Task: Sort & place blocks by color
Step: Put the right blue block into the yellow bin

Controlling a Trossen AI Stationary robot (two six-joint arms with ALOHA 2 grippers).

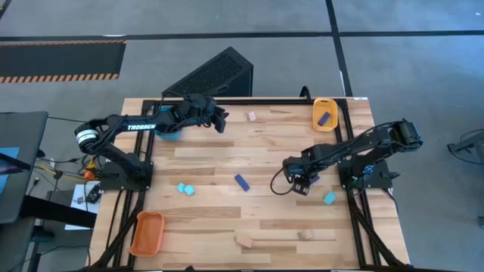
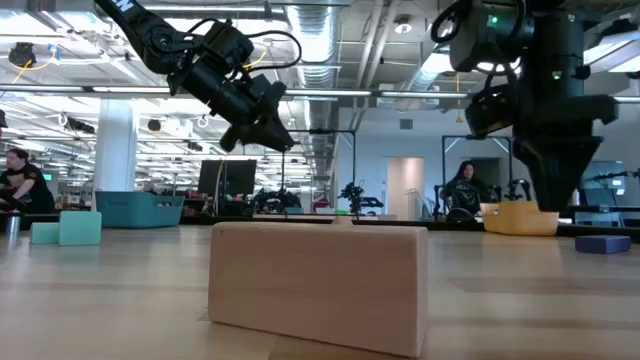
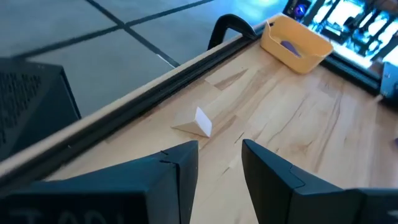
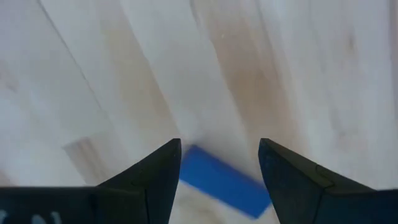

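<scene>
The wooden table point(image 1: 249, 151) carries everything, with three trays on its rim: the teal tray point(image 1: 169, 134) at ten o'clock, under the left arm, the yellow-orange tray point(image 1: 325, 113) at one o'clock with one dark blue block point(image 1: 324, 118) already inside, and the orange tray point(image 1: 147, 233) at seven o'clock, which looks bare.

The left gripper point(image 1: 219, 121) hangs raised at eleven o'clock, fingers spread and holding nothing; its wrist view looks past them toward a pale tan block point(image 3: 202, 121) near the far rail, probably its next target.

The right gripper point(image 1: 299, 183) sits low at about four o'clock from centre, fingers parted, with a blue block point(image 4: 224, 183) lying between and just below the tips, seemingly lined up for a pinch; no contact is visible.

Loose pieces remain: another dark blue block point(image 1: 241, 182) near centre, two cyan blocks point(image 1: 185, 189) at eight o'clock, a cyan one point(image 1: 329, 198) at four, and tan blocks point(image 1: 243, 240) and point(image 1: 305, 235) at six, so sorting looks early
</scene>
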